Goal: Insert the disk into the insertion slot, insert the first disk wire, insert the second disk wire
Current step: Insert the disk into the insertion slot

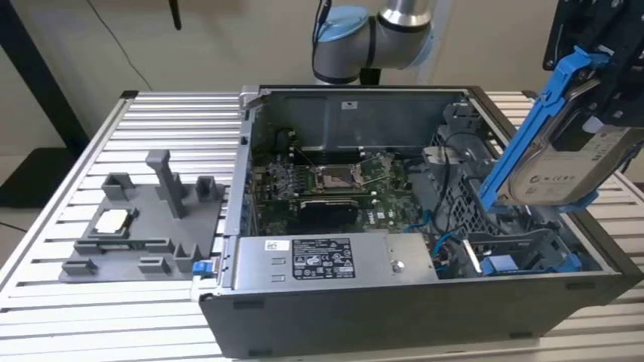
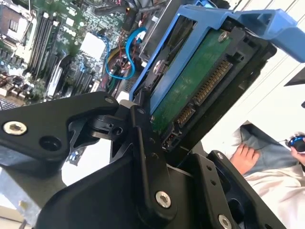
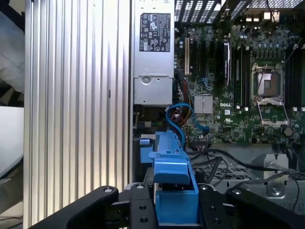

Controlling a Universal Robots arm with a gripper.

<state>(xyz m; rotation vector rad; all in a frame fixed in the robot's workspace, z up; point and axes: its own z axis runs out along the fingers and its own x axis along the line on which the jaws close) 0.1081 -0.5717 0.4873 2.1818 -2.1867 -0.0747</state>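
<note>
The fingers (image 3: 140, 212) squeeze the disk (image 1: 563, 162) tight and hold it tilted above the insertion slot (image 1: 518, 249), I think to aim it there.

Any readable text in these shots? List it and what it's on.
Label on the power supply: too small to read.
Label on the disk: blurred, unreadable.
Sticker on the computer case wall: too small.
Fine print on the circuit board: too small.
</note>
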